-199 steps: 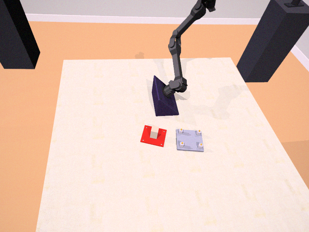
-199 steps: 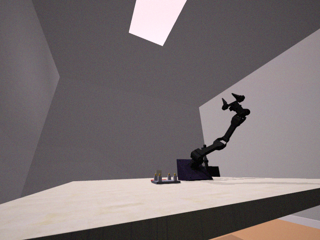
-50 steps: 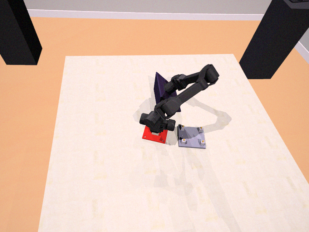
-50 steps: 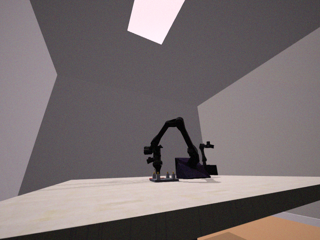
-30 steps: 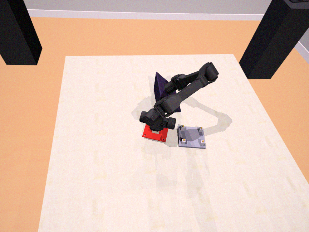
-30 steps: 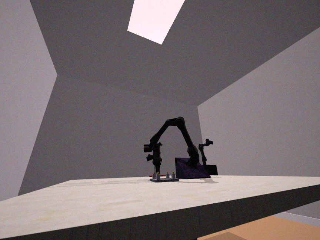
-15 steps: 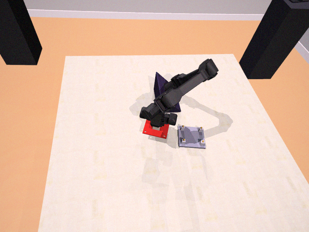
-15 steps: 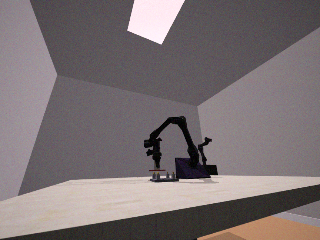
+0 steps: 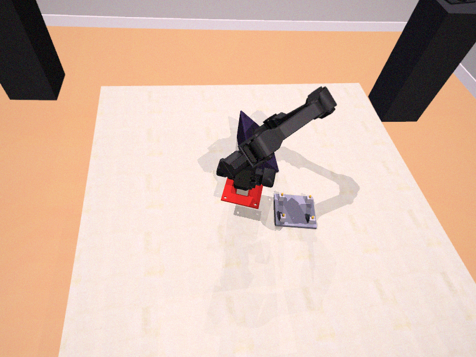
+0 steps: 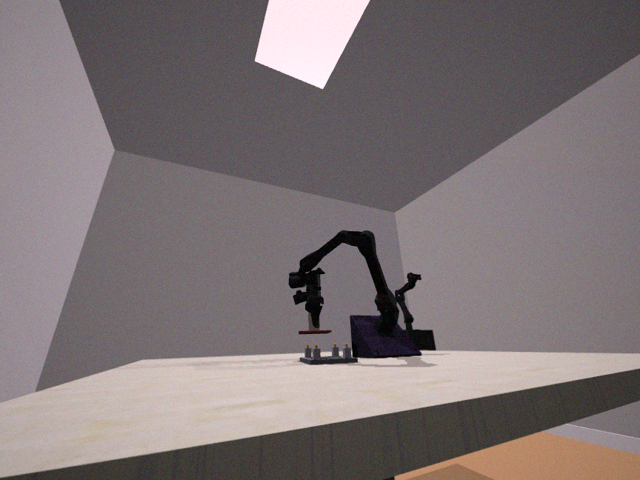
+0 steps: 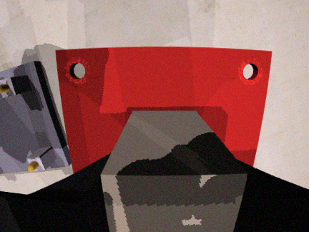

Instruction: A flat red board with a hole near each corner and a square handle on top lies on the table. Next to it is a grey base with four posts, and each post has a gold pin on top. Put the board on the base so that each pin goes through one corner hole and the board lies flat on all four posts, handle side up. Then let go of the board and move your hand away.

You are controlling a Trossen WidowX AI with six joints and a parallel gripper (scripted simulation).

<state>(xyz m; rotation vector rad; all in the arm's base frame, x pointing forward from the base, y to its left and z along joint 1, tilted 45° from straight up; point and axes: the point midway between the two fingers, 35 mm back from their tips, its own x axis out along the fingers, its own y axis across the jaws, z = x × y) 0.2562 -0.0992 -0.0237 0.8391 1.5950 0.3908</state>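
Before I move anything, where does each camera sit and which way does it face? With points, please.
Top: high over the table, looking steeply down; shows the arm over the red board (image 9: pixel 248 201) (image 10: pixel 315 332) (image 11: pixel 161 79).
Exterior: low beyond the table's edge, looking across it; shows the arm from the side.
Wrist: on the arm, looking down past the black fingers at the board.
Top and exterior share the whole grey base (image 9: pixel 295 226) (image 10: pixel 330 361) (image 11: pixel 11 136).

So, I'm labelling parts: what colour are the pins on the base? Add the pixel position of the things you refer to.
Gold (image 9: pixel 312 217) (image 10: pixel 346 345) (image 11: pixel 33 166); the wrist view shows it best.
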